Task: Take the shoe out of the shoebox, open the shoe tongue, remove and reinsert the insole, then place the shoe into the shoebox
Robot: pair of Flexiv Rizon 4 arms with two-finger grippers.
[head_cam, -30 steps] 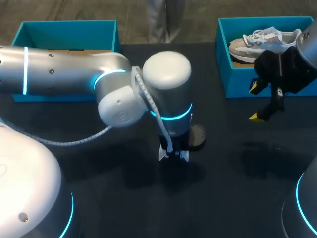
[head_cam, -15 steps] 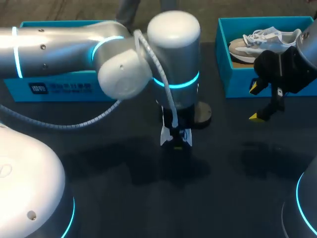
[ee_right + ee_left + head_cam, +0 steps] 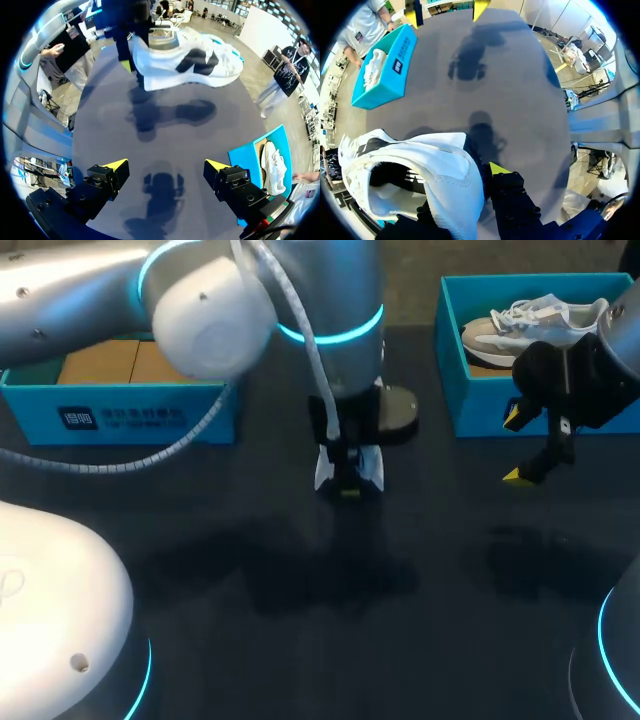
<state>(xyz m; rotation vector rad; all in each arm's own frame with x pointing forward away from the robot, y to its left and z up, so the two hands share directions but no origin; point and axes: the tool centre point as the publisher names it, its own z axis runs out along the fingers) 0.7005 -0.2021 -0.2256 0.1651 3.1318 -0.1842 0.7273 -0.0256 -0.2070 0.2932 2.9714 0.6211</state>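
Observation:
My left gripper [image 3: 348, 480] hangs over the middle of the table, shut on the heel rim of a white shoe [image 3: 372, 468]. In the left wrist view the shoe [image 3: 420, 170] fills the space by the gripper [image 3: 480, 181]; one yellow tip shows outside the heel and the other finger is hidden. The right wrist view shows the shoe [image 3: 185, 60], white with black marks, held clear above the table. My right gripper [image 3: 514, 446] hovers open in front of the right shoebox, and nothing lies between its fingertips [image 3: 165, 166].
A teal shoebox [image 3: 120, 410] with a brown cardboard floor stands at the back left. Another teal shoebox [image 3: 500, 415] at the back right holds a second pale shoe [image 3: 540, 320]. The tabletop is dark and bare between them.
My left arm has carried the shoe almost straight up from the table, uncovering the left box. The right arm has stayed put.

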